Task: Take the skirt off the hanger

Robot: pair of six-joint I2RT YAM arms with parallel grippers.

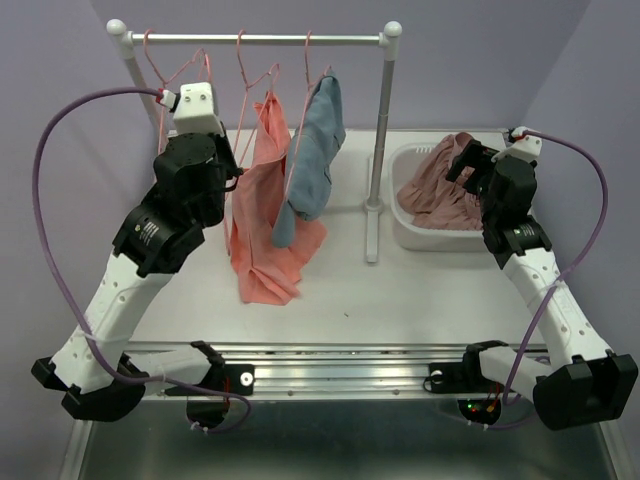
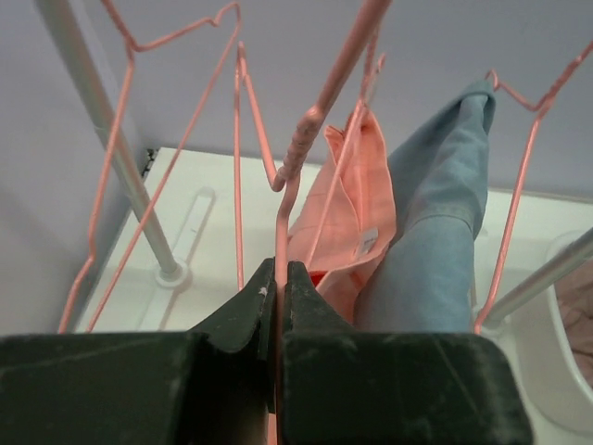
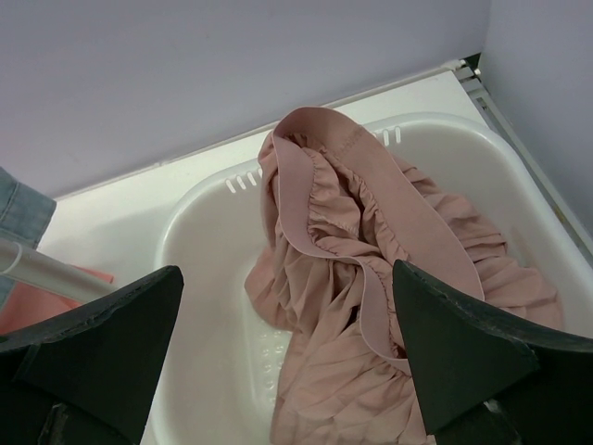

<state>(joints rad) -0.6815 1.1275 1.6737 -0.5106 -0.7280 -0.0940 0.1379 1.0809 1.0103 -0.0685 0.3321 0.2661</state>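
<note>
1. Clearance first: bare desk [image 1: 420, 290] lies between the arm bases and the rack, so I have room to draw either arm back toward me.
2. Left jaws are pinched tight on the wire of a pink hanger [image 2: 303, 134], just below its twisted neck. I judge my job here is to hang it back on the rail. That means holding it level with no sideways tug, so its hook does not slip off the rail [image 1: 260, 39].
3. Just beside that grip hang a salmon garment [image 1: 262, 200] and a blue garment [image 1: 315, 150], touching each other. Whether the salmon one hangs from the held wire I cannot tell. Any left-arm retreat should go left, away from both.
4. Rack post [image 1: 378, 150] stands between the garments and the basin [image 1: 415, 243]; I would cross it with neither arm.
5. Right jaws stand wide, holding nothing, over the skirt [image 3: 371, 278], which lies bunched in the basin, free of any hanger. I would lift straight up so no fold snags.
6. Beyond, the wall [image 1: 450, 60] and the desk's right edge sit close to the basin, leaving little room.
</note>
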